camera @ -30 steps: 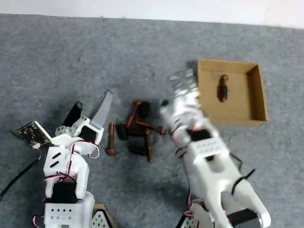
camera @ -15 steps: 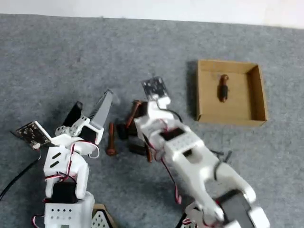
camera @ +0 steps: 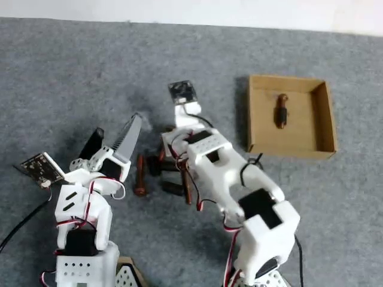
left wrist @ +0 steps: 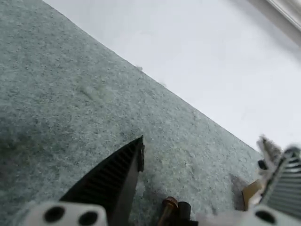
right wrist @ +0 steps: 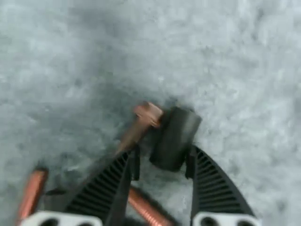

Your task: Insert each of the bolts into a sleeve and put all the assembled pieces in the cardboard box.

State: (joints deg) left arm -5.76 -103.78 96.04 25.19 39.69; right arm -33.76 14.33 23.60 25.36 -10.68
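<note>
The right gripper (right wrist: 163, 162) is partly open. Its two black, ribbed fingers (right wrist: 117, 183) stand on either side of the near end of a sleeve (right wrist: 175, 136), a short matte black cylinder lying on the mat (right wrist: 244, 56). Whether the fingers press the sleeve cannot be told. Just past one fingertip lies a bolt (right wrist: 141, 122), smooth and copper-coloured, its hex head touching the sleeve's far end. Back under the fingers a second bolt (right wrist: 31, 193) of the same copper colour lies on the mat.

From above, the white plastic wrist covers part of the pile. A third bolt (camera: 187, 185) and a spare sleeve (camera: 172, 187) lie beside the wrist.

On the far side of the pile from this tool, the left gripper (camera: 118, 124) is spread wide and holds nothing. It has one black finger and one pale grey, both ribbed and tapering, and its tips hang over bare mat. A lone bolt (camera: 139, 174) lies near its base.

Well apart on the right gripper's other side sits the cardboard box (camera: 323, 119), shallow, square and brown. It holds one assembled piece (camera: 280, 110), a copper bolt through a dark sleeve.

The mat is grey, felted and fuzzy. Its far edge runs straight against a smooth white surface (camera: 191, 9).
</note>
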